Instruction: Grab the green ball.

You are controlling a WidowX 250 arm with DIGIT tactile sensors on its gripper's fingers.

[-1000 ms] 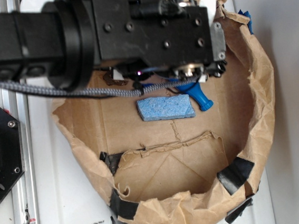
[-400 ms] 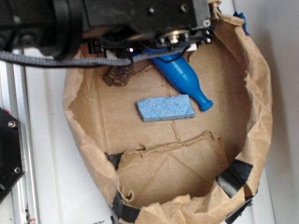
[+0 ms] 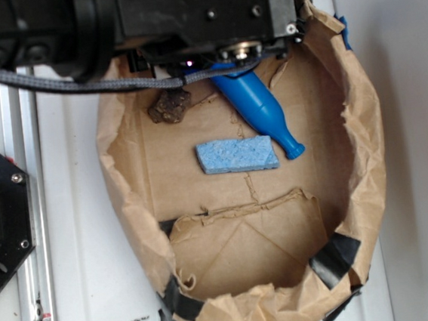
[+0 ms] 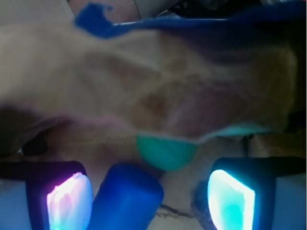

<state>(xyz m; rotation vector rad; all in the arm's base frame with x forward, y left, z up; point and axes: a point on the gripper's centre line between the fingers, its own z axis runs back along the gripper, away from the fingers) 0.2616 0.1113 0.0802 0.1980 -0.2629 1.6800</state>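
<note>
The claw [image 4: 151, 191] is standing wide open in the approach step, with the green ball [image 4: 165, 152] lying just beyond its fingers, half hidden under the paper bag's [image 3: 361, 116] rim beside the blue bottle toy [image 4: 125, 199], so advancing and closing seems next.

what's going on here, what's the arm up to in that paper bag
A WidowX arm is reaching into the far end of a cut-open paper bag. In the wrist view the gripper is open, with the green ball ahead between the fingers, half hidden under a paper fold, not yet grasped. A blue bottle toy lies beside it.
</note>
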